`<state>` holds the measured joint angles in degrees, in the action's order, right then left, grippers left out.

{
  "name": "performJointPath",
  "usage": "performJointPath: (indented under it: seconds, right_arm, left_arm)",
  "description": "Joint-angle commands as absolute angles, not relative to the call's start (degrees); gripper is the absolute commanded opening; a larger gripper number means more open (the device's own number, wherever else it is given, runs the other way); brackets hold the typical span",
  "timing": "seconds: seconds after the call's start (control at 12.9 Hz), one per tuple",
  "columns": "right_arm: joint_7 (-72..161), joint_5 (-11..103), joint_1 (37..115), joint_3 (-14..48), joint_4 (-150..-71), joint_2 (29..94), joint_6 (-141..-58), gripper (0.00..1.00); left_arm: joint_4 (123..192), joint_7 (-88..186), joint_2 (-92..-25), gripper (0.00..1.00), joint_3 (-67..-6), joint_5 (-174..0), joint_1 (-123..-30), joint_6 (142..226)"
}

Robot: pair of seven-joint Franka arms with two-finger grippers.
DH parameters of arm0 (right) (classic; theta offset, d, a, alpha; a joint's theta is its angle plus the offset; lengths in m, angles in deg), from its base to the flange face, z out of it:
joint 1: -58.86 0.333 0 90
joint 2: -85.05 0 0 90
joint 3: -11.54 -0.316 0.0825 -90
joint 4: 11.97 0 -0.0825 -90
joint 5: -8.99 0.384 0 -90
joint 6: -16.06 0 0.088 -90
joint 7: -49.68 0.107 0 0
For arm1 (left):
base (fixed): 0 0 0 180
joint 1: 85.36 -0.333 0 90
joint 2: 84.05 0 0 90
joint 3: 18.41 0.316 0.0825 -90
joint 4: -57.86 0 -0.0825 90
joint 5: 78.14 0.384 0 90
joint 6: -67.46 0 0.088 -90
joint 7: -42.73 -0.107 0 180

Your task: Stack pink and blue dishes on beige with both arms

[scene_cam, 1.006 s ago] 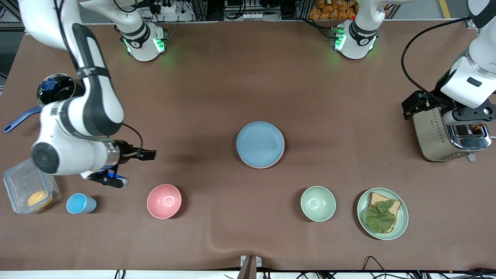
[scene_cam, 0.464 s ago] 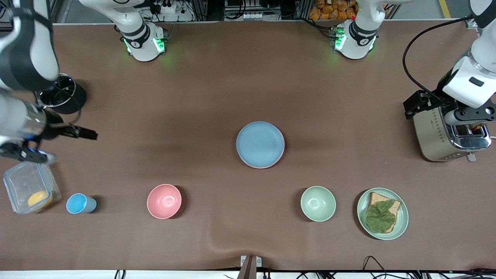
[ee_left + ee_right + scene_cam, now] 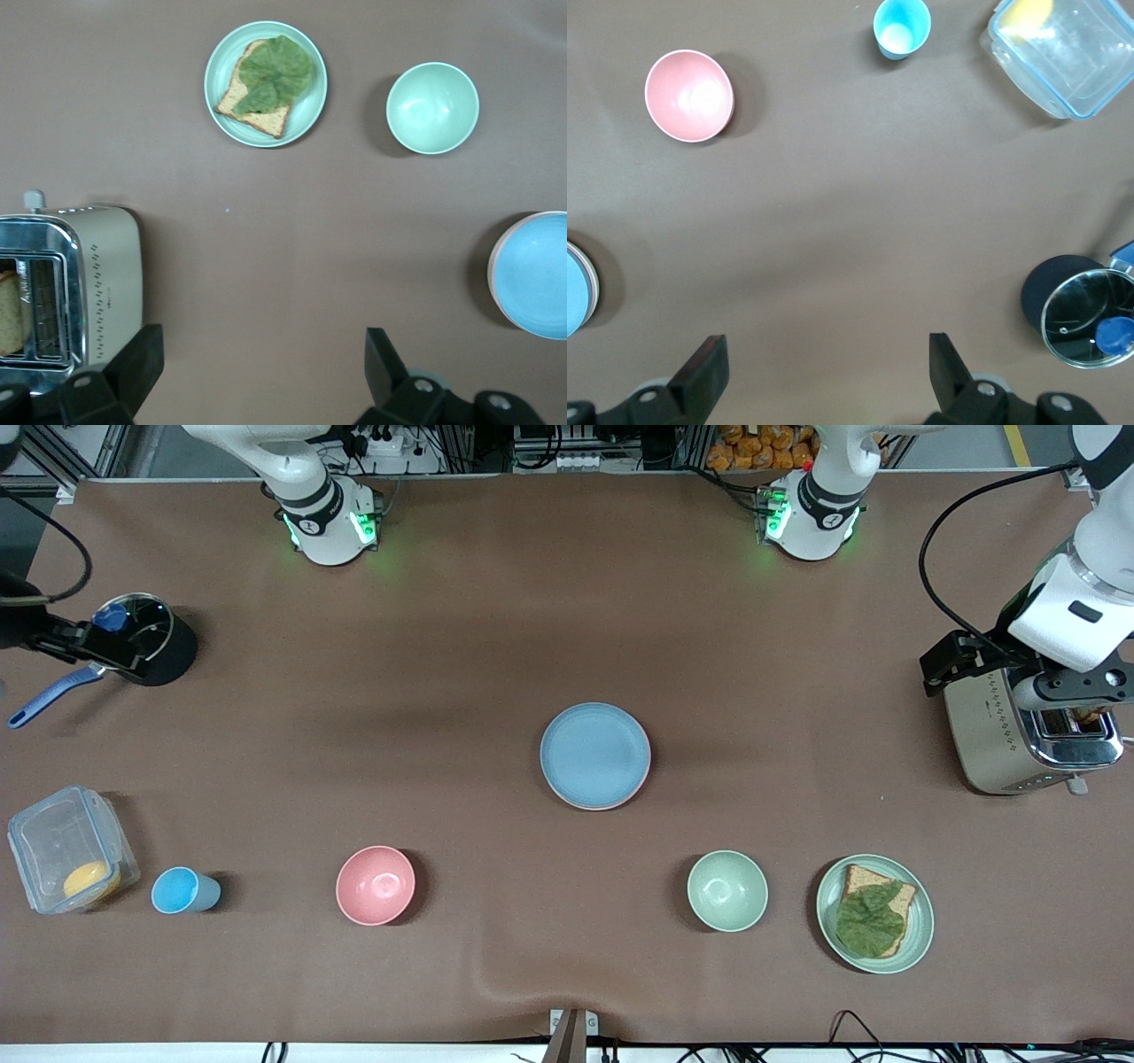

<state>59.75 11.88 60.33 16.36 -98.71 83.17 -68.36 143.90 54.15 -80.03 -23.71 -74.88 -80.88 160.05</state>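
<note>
Front view: blue plate [image 3: 594,754] flat atop stack, round; left fingers [image 3: 142,359] and right fingers [image 3: 704,367] apart, empty.

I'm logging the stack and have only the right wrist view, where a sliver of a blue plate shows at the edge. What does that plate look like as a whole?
Observer: In the front view the blue plate lies flat mid-table, with the rim of a pink plate peeking out beneath it.
Operator: Where is the left arm?
Observer: The left end effector is open and empty, up beside the toaster at the left arm's end of the table.
Operator: Anything else near that end?
Observer: A green plate with bread and a leaf, and a green bowl beside it, both nearer the front camera than the stack.
</note>
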Motion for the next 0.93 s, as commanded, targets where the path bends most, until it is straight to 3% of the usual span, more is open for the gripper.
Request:
performJointPath:
  seconds: [0.0, 0.85]
  right_arm:
    - [56.8, 10.0, 59.0, 15.0, -99.9, 83.8, -68.2, 1.00]
    - [54.6, 10.2, 58.5, 15.1, -99.0, 83.1, -68.7, 1.00]
  left_arm:
    - [143.9, 53.0, -81.1, 1.00, -23.6, -77.2, -81.0, 157.8]
    - [142.5, 51.7, -80.9, 1.00, -23.2, -77.3, -81.1, 154.1]
